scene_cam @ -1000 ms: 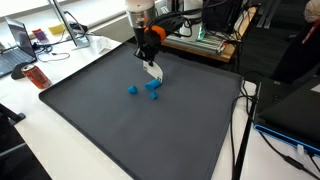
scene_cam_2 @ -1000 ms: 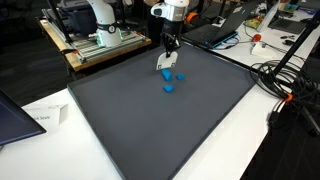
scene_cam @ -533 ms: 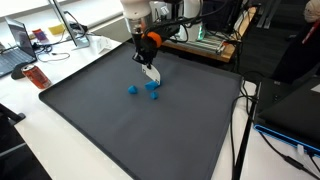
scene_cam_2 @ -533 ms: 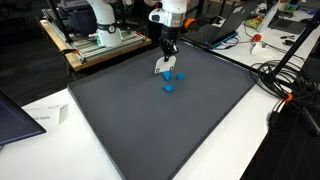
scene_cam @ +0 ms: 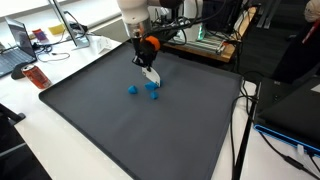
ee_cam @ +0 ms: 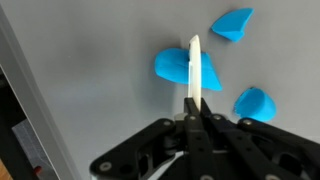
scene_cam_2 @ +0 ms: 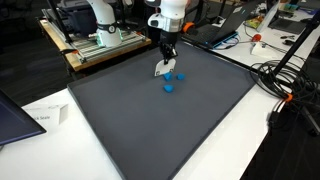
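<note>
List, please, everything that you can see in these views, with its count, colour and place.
blue pieces: three, blue, close together on the mat below the gripper
white flat piece: one, white, clamped in the gripper, pointing down over the blue pieces
mat: one, dark grey, covering the table
laptops: three, dark, off opposite sides of the mat
cables: several, black, beside the mat
gripper: one, black, shut on the white flat piece

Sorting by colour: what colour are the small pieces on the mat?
Blue pieces, clearest in wrist view.
</note>
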You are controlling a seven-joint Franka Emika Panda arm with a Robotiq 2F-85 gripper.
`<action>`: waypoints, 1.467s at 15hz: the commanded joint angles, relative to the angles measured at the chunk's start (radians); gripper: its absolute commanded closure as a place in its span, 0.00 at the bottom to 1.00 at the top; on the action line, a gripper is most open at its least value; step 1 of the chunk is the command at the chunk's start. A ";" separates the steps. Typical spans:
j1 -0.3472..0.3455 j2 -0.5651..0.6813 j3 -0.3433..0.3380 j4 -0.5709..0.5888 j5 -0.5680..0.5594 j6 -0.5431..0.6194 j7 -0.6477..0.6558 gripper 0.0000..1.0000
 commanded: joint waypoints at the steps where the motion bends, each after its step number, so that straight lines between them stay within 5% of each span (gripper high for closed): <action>1: -0.011 0.031 0.003 0.000 0.050 0.029 -0.050 0.99; 22: -0.020 0.150 0.009 0.063 0.122 0.025 -0.188 0.99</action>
